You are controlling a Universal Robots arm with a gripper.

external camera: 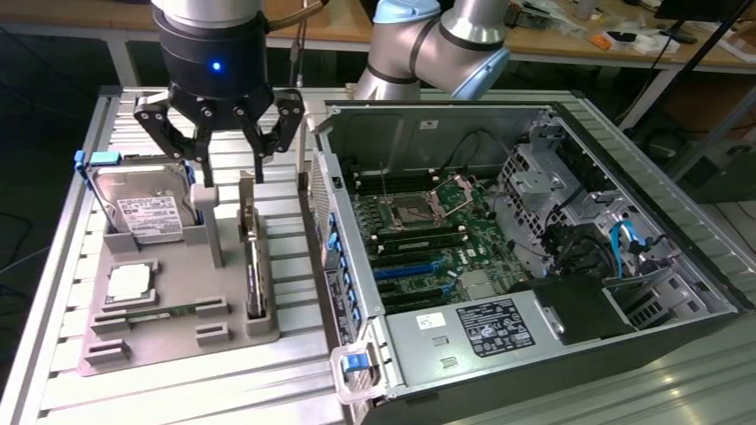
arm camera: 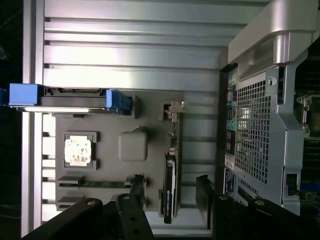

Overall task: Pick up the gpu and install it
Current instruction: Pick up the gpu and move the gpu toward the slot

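Silver arm (external camera: 396, 71), blue caps, blk fingers (external camera: 202, 164)

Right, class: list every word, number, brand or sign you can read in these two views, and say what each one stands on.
Nothing can be read well enough to quote.
Hard drive label: print too small to read.
Black label inside the case: white print too small to read.
White sticker beside it: too small to read.
gpu: no legible marking.
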